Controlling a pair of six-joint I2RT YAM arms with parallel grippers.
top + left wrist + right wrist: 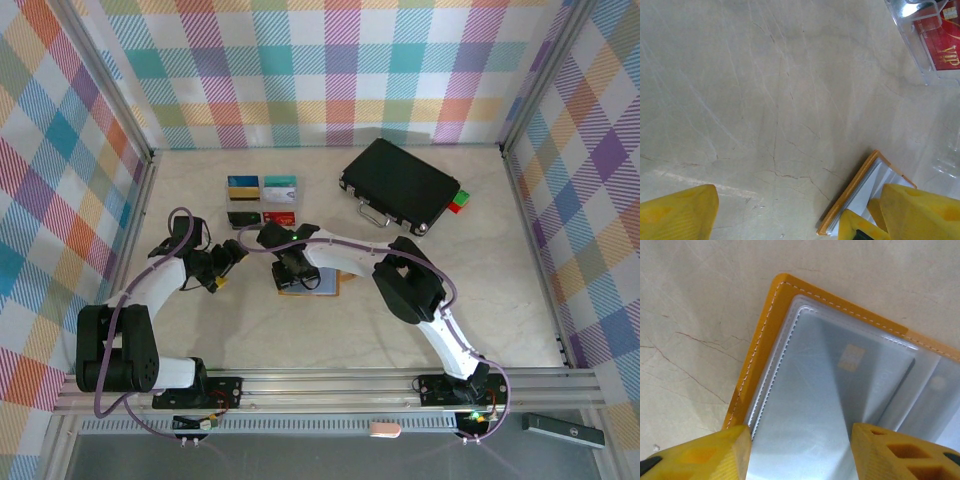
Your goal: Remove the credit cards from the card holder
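One grey card [865, 382] in card holder [764, 335] | red card [944, 46] in clear tray [914, 50] | left end effector [800, 200], right end effector [800, 432] spread

Bare tabletop [510, 290] right; black case [400, 183] behind

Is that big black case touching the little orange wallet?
Apart. The top view shows bare table between the black case, farther back on the right, and the orange card holder near the middle.
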